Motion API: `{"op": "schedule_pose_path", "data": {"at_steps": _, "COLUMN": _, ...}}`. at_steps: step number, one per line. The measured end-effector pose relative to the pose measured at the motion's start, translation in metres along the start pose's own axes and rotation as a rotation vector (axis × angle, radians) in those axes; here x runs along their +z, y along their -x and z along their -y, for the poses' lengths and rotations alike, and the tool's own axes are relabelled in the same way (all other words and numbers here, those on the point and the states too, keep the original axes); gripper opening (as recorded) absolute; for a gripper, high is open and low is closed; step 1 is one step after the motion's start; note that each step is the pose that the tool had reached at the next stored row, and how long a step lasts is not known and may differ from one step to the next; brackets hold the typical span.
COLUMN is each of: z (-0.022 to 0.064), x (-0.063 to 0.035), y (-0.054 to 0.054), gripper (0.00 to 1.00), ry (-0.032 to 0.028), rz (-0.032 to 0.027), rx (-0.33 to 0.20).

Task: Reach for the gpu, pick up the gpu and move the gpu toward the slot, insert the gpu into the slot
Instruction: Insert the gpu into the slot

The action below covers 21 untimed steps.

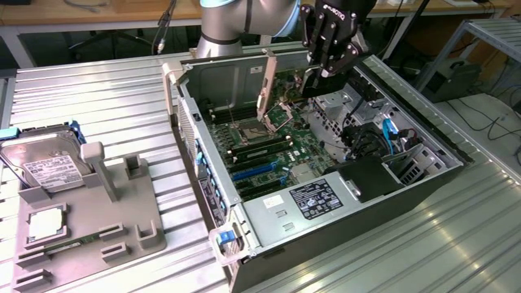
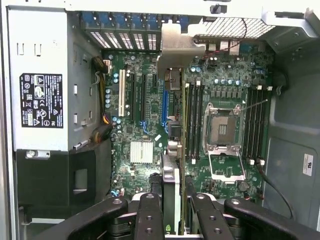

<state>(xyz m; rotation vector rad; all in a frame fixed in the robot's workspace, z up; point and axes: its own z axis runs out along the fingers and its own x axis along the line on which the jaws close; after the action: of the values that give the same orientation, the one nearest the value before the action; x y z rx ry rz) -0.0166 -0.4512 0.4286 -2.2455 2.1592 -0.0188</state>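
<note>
My gripper (image 1: 323,72) is shut on the gpu (image 1: 285,90) and holds it above the open computer case, over the green motherboard (image 1: 281,146). The card's silver bracket (image 1: 265,85) hangs down toward the case's far wall. In the wrist view the gpu (image 2: 171,175) shows edge-on between the two black fingers (image 2: 150,215), with its bracket (image 2: 175,47) at the far end. The blue slot (image 2: 164,107) lies on the board just beside the card's line, and the card is clear above it. From the exterior view the blue slot (image 1: 254,171) sits nearer the power supply.
The case walls (image 1: 187,116) ring the board. A power supply (image 1: 313,201) and a drive bay with cables (image 1: 382,137) stand inside, away from the CPU socket (image 2: 222,127). At the exterior view's left a grey fixture (image 1: 122,213) holds a hard drive (image 1: 45,162).
</note>
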Motion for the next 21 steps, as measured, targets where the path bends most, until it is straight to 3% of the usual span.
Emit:
{"op": "schedule_pose_path", "data": {"at_steps": 8, "z": -0.0049, "x": 0.0092, "y": 0.001, "gripper": 0.27, "ry": -0.0004, "rz": -0.0023, "rx": 0.047}}
{"op": "schedule_pose_path", "data": {"at_steps": 15, "z": -0.0149, "x": 0.0146, "y": 0.001, "gripper": 0.27, "ry": -0.0005, "rz": -0.0025, "rx": 0.052}}
{"op": "schedule_pose_path", "data": {"at_steps": 21, "z": -0.0159, "x": 0.0233, "y": 0.001, "gripper": 0.27, "ry": -0.0005, "rz": -0.0024, "rx": 0.053}}
